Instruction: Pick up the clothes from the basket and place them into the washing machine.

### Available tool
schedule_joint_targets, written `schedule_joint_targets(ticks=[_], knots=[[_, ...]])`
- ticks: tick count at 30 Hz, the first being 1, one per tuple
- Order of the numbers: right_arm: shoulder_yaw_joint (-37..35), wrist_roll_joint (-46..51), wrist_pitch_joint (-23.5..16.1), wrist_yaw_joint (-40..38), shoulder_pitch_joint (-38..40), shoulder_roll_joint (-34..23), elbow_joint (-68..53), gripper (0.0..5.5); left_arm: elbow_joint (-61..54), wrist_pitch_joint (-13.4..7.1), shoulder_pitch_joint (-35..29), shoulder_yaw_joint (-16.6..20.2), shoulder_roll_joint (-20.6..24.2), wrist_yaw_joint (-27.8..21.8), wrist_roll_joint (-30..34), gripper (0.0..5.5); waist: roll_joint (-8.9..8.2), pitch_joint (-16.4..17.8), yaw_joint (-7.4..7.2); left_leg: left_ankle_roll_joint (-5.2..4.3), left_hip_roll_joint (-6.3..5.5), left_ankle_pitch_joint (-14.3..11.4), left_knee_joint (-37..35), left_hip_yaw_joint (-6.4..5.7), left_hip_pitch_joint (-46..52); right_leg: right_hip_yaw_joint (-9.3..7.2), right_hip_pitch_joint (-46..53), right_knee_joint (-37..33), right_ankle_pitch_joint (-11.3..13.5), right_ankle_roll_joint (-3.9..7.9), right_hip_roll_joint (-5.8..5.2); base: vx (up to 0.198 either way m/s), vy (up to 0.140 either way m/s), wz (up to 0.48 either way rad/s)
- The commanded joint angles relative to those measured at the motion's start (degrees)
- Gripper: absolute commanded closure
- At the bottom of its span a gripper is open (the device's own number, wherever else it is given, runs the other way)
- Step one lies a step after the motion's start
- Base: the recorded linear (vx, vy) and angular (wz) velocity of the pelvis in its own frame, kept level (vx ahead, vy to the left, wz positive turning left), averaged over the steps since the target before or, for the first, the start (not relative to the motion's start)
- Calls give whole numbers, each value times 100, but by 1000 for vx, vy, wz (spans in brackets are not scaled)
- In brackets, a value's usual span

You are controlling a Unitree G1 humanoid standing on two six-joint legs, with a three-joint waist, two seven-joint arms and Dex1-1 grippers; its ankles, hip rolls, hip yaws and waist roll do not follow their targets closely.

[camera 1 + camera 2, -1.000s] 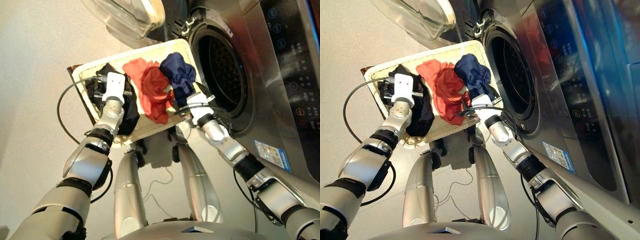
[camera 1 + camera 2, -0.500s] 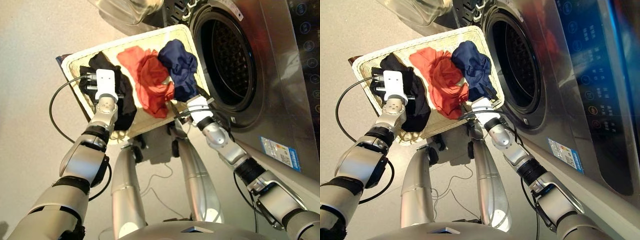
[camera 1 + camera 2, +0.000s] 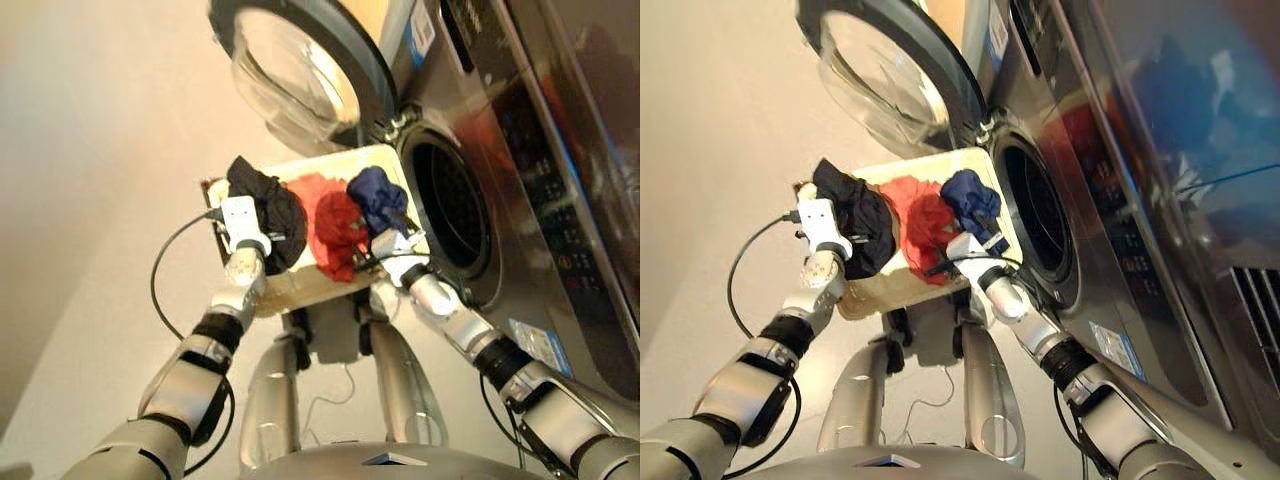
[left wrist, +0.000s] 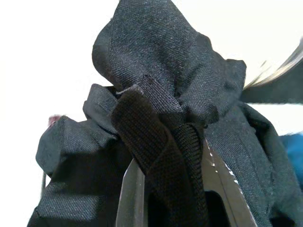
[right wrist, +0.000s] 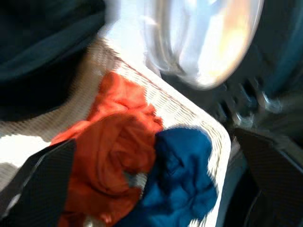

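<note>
The cream wicker basket (image 3: 322,163) stands in front of the washing machine (image 3: 520,150), beside its open drum hole (image 3: 450,215). In the basket lie the clothes: a black garment (image 3: 268,205), an orange-red one (image 3: 335,218) and a navy one (image 3: 378,195). My left gripper (image 4: 170,168) is shut on a bunched fold of the black garment (image 4: 161,71), which hides most of its fingers. Over the basket's near right corner my right gripper (image 3: 386,240) stands open, facing the navy garment (image 5: 177,175) and the orange-red one (image 5: 113,161), touching neither.
The round glass door (image 3: 295,75) is swung open to the upper left, above the basket's far rim. The machine's control panel (image 3: 545,170) runs along the right. A black cable (image 3: 165,270) loops left of my left arm. Pale floor lies to the left.
The camera has pulled back and tilted up, so more of the door and panel shows. The black garment now stands bunched in my left gripper. My right gripper stays by the navy garment.
</note>
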Motion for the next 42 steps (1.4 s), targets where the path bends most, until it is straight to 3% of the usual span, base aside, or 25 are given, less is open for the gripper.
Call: schedule_joint_targets(ticks=[1, 9, 13, 22, 23, 24, 25, 26, 36, 37, 38, 39, 42], knots=[[236, -517, -232, 249, -35, -72, -261, 0, -699, -389, 140, -249, -22, -414, -178, 550, 179, -271, 78, -312, -68, 393, -488, -312, 456, 18, 1073, -903, 308, 578, -223, 74, 32, 133], [710, -754, -163, 586, -250, 227, -177, 0, -1498, -83, 641, -667, -265, -875, -755, 550, 420, -776, 226, -320, -191, 609, -1262, -210, 1404, -26, 1949, -1734, 544, 698, -283, 57, 4, 2], [701, -750, -92, 545, -279, 413, -90, 0, -1846, 78, 904, -901, -348, -1010, -1021, 550, 480, -986, 288, -329, -184, 619, -1347, -236, 1678, -106, 2277, -1824, 509, 705, -290, 39, -26, 52], [507, -636, 17, 460, -88, 523, -70, 0, -2520, 551, 1426, -1461, -338, -1485, -1977, 550, 482, -1312, 275, -315, -157, 509, -1347, -337, 2042, -253, 2749, -1885, 395, 706, -260, 27, -15, 74], [458, -601, 48, 450, -53, 537, -57, 112, -2610, 607, 1466, -1521, -302, -1521, -2001, 550, 478, -1332, 275, -313, -150, 501, -1347, -329, 2069, -262, 2773, -1885, 389, 709, -252, 0, 0, 0], [427, -544, 71, 455, -20, 565, -23, 300, -2659, 644, 1505, -1549, -284, -1539, -2012, 550, 474, -1349, 281, -310, -145, 491, -1347, -332, 2094, -267, 2798, -1885, 383, 711, -249, 0, 0, 0], [380, -426, 105, 445, 30, 620, 32, 399, -2668, 664, 1540, -1561, -263, -1529, -2014, 550, 463, -1368, 284, -309, -135, 481, -1347, -329, 2112, -274, 2815, -1885, 376, 714, -242, 0, 0, 0], [340, -288, 121, 447, 75, 666, 56, 550, -2752, 677, 1556, -1592, -235, -1549, -2029, 550, 457, -1384, 290, -310, -125, 478, -1347, -335, 2123, -287, 2830, -1885, 372, 715, -237, 0, 0, 0], [-8, 200, 150, 460, 505, 662, -49, 550, -2852, 769, 1649, -1546, -110, -1705, -2010, 550, 329, -1456, 261, -323, -88, 465, -1347, -363, 2150, -368, 2906, -1885, 371, 716, -200, 0, 0, 0], [-66, 255, 153, 458, 571, 673, -25, 550, -2811, 789, 1662, -1517, -103, -1751, -2016, 459, 315, -1459, 253, -321, -86, 456, -1347, -364, 2155, -374, 2912, -1885, 369, 718, -198, 0, 0, 0], [-116, 275, 164, 446, 621, 669, -18, 550, -2763, 795, 1679, -1465, -97, -1748, -1993, 194, 304, -1463, 246, -320, -86, 447, -1347, -358, 2169, -375, 2925, -1885, 369, 718, -193, 0, 0, 0], [-166, 288, 171, 427, 681, 655, -29, 550, -2718, 784, 1688, -1397, -82, -1739, -1954, 0, 297, -1462, 242, -320, -82, 441, -1347, -352, 2180, -383, 2939, -1885, 366, 719, -193, 0, 0, 0], [-297, 359, 187, 372, 806, 680, -47, 550, -2649, 720, 1746, -1145, -46, -1682, -1950, 0, 270, -1440, 231, -314, -81, 429, -1347, -352, 2207, -366, 2959, -1885, 357, 715, -181, 0, 0, 0]])
